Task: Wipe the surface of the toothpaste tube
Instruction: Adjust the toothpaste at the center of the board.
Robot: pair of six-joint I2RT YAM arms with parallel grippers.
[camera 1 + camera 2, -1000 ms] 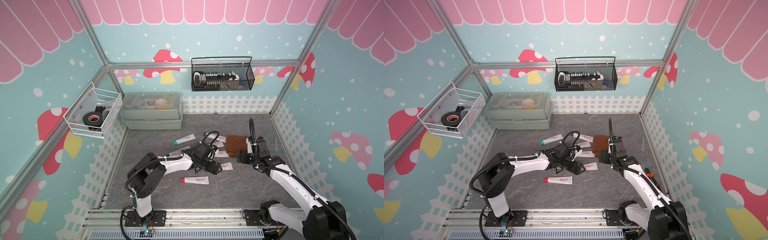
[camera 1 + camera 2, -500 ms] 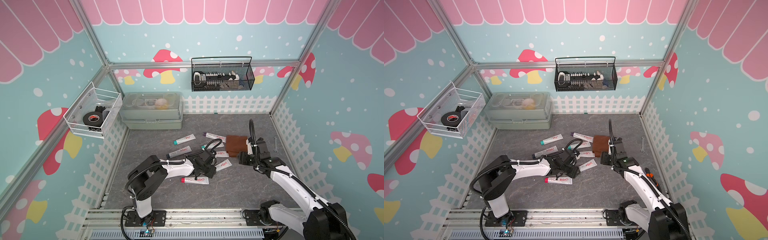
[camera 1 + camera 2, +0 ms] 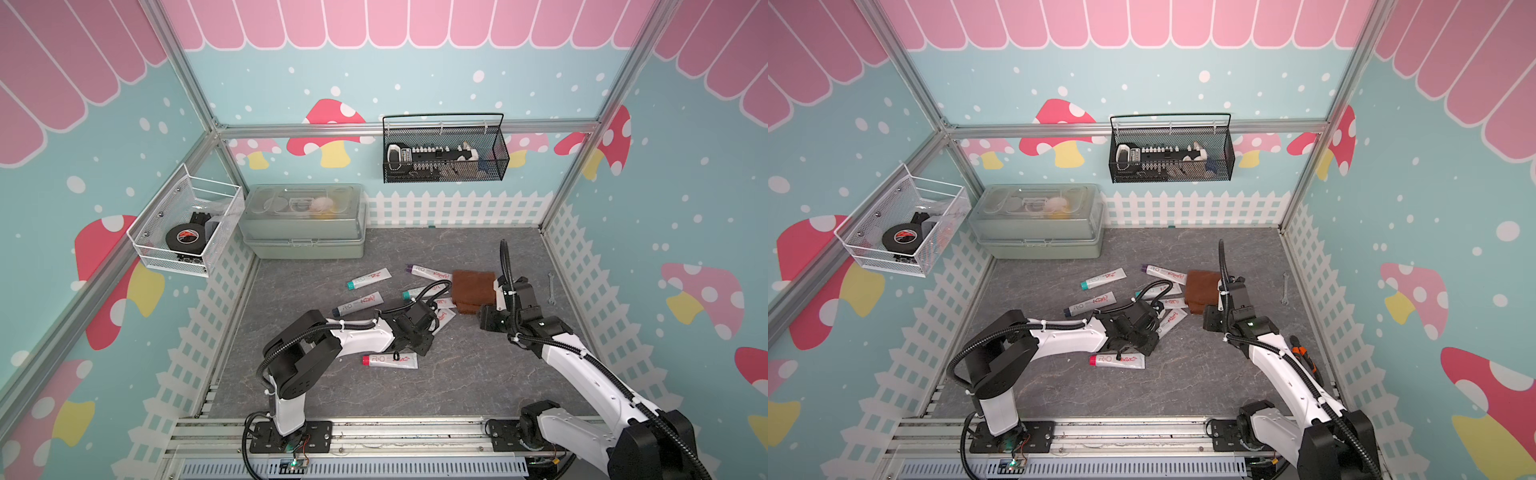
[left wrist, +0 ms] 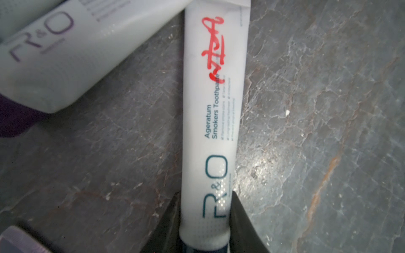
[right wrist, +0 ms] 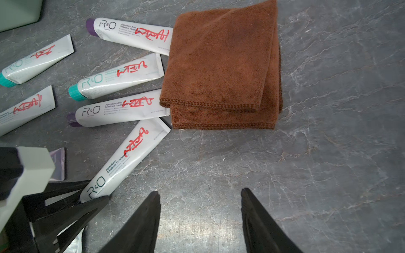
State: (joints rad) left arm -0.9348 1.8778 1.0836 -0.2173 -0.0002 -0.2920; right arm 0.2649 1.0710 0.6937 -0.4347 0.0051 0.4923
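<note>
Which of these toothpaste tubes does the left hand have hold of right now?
The dark-capped tube whose flat end nearly reaches the corner of the brown cloth. The left hand pinches it near the cap; no other tube is gripped.

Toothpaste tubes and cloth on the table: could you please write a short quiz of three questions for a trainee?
1. True or false: the right gripper holds the brown cloth.
2. The left gripper is shut on: A) the cloth, B) a toothpaste tube, C) nothing.
3. Which colour is the cap of the lone tube nearest the left arm's base?
Key: 1 false; 2 B; 3 red.
</note>
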